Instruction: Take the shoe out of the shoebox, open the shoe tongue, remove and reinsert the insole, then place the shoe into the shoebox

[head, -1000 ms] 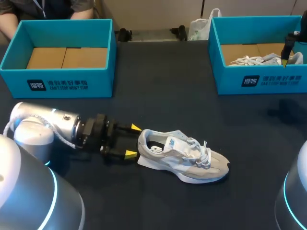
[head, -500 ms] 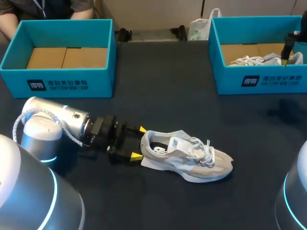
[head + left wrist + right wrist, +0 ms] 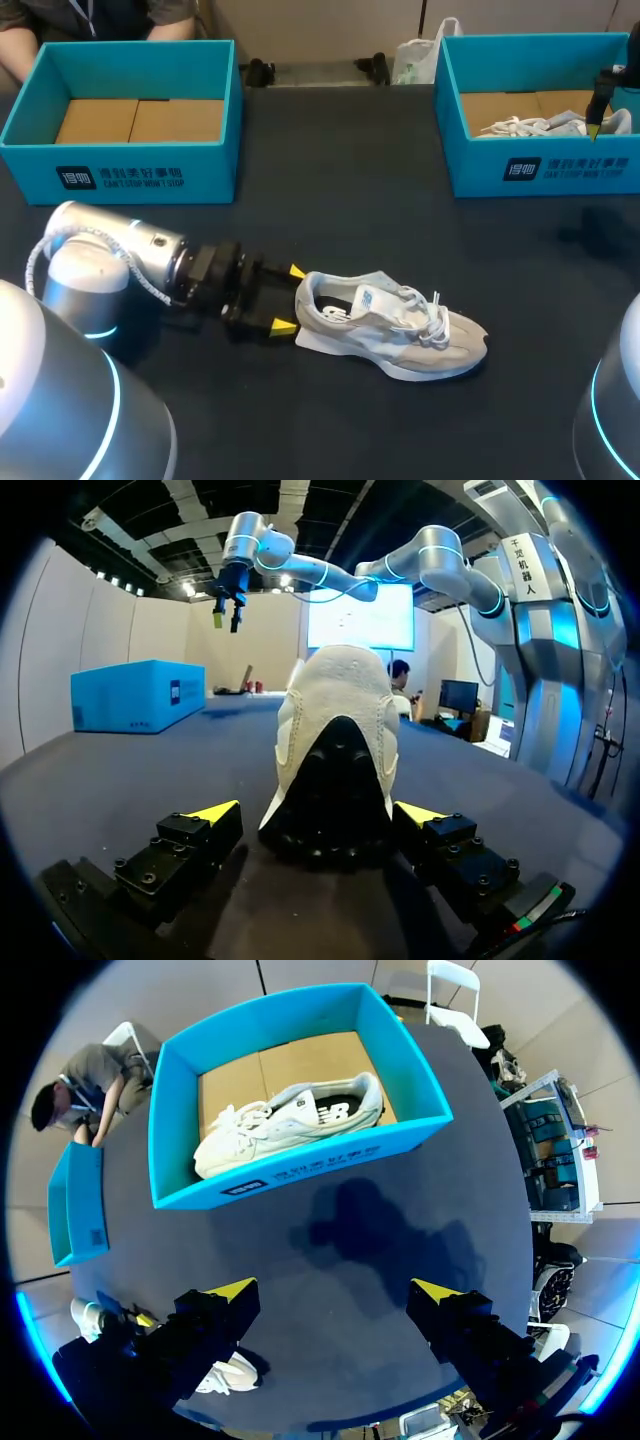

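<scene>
A grey-and-white sneaker point(image 3: 395, 330) lies on its sole on the dark table, toe pointing right. My left gripper point(image 3: 290, 298) is at its heel, open, one yellow tip on each side. In the left wrist view the heel point(image 3: 335, 780) sits between the fingers of the left gripper point(image 3: 318, 815), without a clear squeeze from both. My right gripper point(image 3: 593, 128) hangs high over the right blue shoebox point(image 3: 540, 170). It is open point(image 3: 335, 1290) and holds nothing. A second sneaker point(image 3: 290, 1110) lies in that box.
An empty blue shoebox point(image 3: 130, 170) with a cardboard floor stands at the back left. The right shoebox point(image 3: 300, 1175) stands at the back right. Bare dark table lies between the two boxes and in front of the sneaker.
My left gripper moved right against the heel and pushed the sneaker a little to the right, then stopped. The right arm has not moved.
</scene>
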`<state>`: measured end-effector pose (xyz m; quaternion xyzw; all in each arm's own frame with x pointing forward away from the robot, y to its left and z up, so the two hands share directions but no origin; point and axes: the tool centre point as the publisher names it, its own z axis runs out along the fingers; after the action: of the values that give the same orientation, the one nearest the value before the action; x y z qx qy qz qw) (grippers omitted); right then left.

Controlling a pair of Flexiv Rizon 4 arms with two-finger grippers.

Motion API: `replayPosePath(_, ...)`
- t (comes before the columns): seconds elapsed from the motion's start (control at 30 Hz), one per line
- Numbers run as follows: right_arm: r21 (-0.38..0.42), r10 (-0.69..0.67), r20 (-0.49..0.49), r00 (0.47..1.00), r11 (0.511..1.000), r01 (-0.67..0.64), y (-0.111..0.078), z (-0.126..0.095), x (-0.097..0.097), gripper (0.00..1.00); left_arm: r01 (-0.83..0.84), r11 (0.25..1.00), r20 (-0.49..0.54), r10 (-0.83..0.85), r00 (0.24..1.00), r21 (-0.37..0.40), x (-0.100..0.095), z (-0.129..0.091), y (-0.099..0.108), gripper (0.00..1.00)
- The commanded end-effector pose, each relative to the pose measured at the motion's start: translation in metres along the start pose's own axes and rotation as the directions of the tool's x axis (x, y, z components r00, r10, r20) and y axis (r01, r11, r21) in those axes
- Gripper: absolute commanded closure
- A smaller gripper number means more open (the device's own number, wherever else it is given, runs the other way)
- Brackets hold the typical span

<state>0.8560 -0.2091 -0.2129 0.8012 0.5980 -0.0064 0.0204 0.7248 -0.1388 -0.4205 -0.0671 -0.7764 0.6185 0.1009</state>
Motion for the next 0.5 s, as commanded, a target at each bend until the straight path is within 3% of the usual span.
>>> replayPosePath(0.03,-0.002,0.001,0.0,1.0,1.0,-0.001,-0.001,0.0,0.0,0.0,0.001,1.0,0.003,-0.001,1.0,0.004,0.003,-0.002,-0.001,0.0)
replayPosePath(0.5,-0.002,0.001,0.0,1.0,1.0,-0.001,-0.001,0.0,0.0,0.0,0.02,1.0,-0.016,-0.02,1.0,0.008,0.008,0.013,-0.008,0.0)
